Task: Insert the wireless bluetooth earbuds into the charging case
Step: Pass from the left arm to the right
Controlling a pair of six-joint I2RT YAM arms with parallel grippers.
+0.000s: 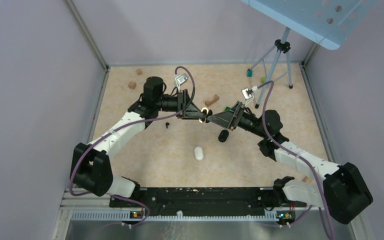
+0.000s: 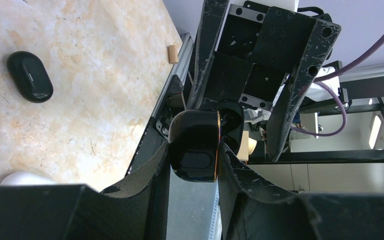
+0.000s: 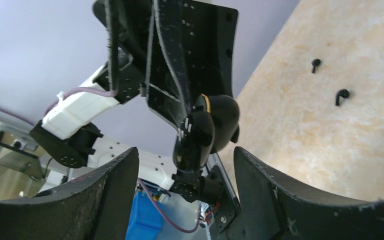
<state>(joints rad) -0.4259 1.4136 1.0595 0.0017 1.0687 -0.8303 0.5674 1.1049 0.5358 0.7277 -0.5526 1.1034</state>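
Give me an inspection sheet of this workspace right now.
Surface: beige marbled tabletop, walled in.
Job's things: black charging case held in the air; earbud and second earbud loose on the tabletop.
Clutter: black oval pod, white oval, wooden block.
Grippers: left gripper shut on the case; right gripper open, facing it.
Cables: purple cable along each arm.
Surroundings: tripod, plain walls.
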